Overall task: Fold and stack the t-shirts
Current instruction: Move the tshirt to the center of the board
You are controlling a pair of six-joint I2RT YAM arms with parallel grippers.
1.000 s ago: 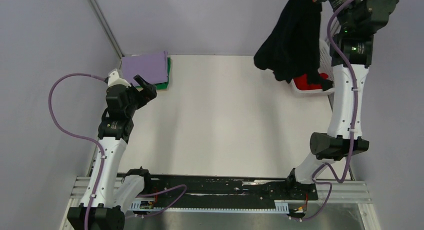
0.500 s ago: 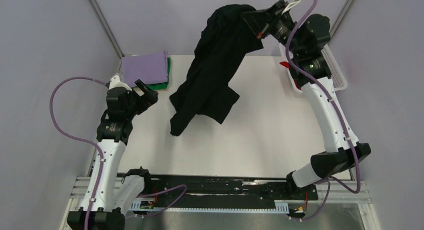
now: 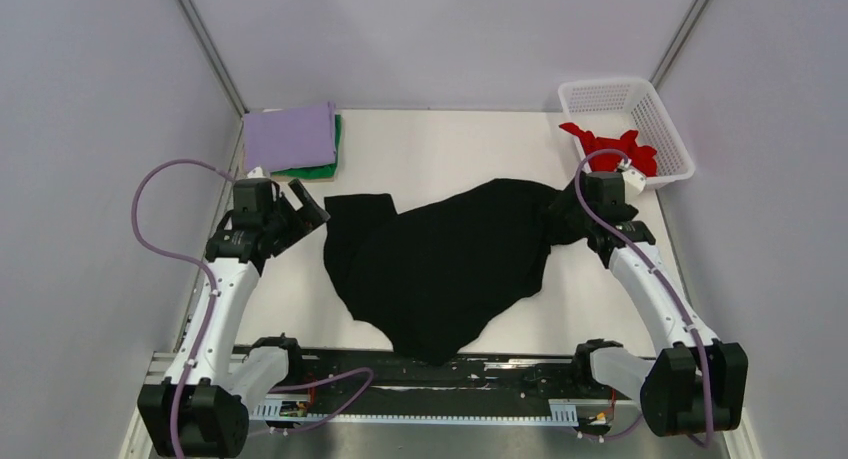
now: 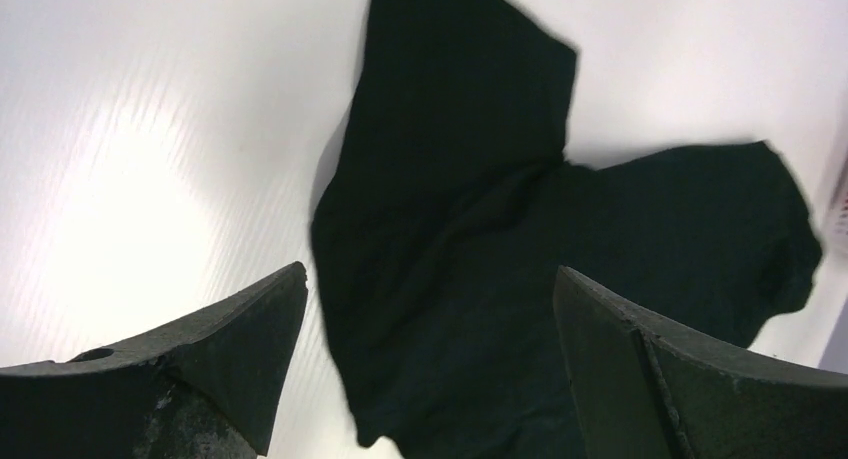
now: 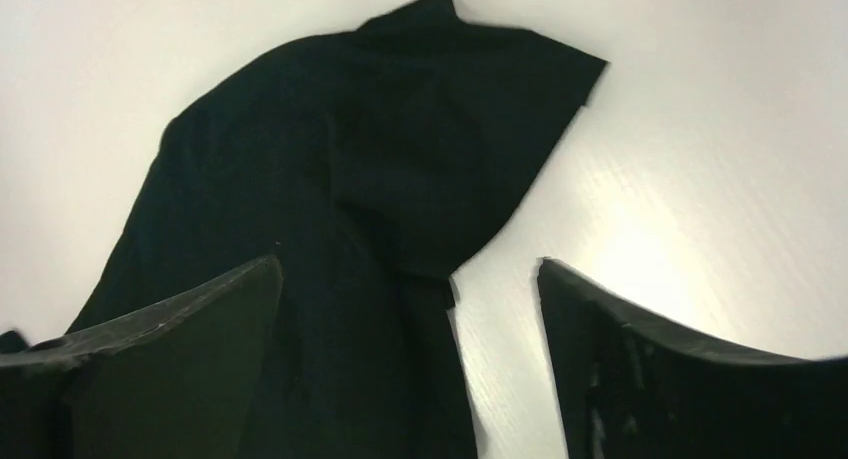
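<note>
black tee was hanging from the right gripper; now it lies crumpled mid-table. that claw has just released, jaws wide, empty, low at the tee's right edge. left gripper open and empty too, beside the left edge. next, likely: spread flat, then fold.

table layout: folded stack of two t-shirts sits in the far-left corner, the lower one sticking out along the right and near sides. basket is in the far-right corner, with a crumpled t-shirt inside at its near end. spread t-shirt lies mid-table between the two arms, running from the centre down to the near edge, one sleeve pointing far-left. left gripper is just left of that sleeve, on the near side of the stack. right gripper is at the spread t-shirt's right edge, over the cloth, with the basket behind it.
</note>
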